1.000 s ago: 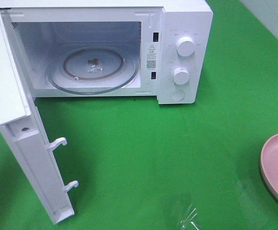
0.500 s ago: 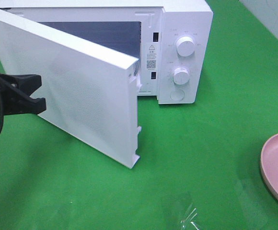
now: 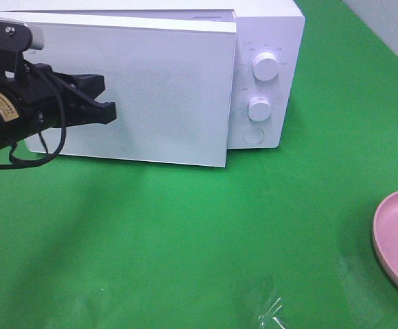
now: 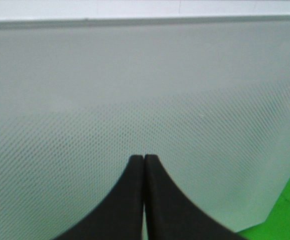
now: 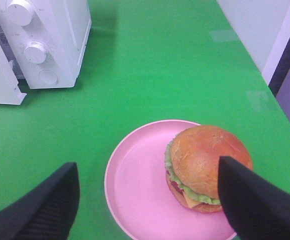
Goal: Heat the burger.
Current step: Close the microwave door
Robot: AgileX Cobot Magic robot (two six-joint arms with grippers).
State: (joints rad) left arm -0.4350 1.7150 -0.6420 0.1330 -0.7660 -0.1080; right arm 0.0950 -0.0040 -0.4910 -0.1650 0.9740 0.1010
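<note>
Heated burger on pink plate (image 5: 135,200); left pincer (image 3: 106,103) shut, empty, against microwave door (image 3: 158,89); right pincer (image 5: 147,200) wide, empty.

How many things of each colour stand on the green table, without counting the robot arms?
White: 1, the microwave, with its door nearly shut
Pink: 1, the plate
Golden-brown: 1, the burger, lying on the plate
Total: 3
</note>
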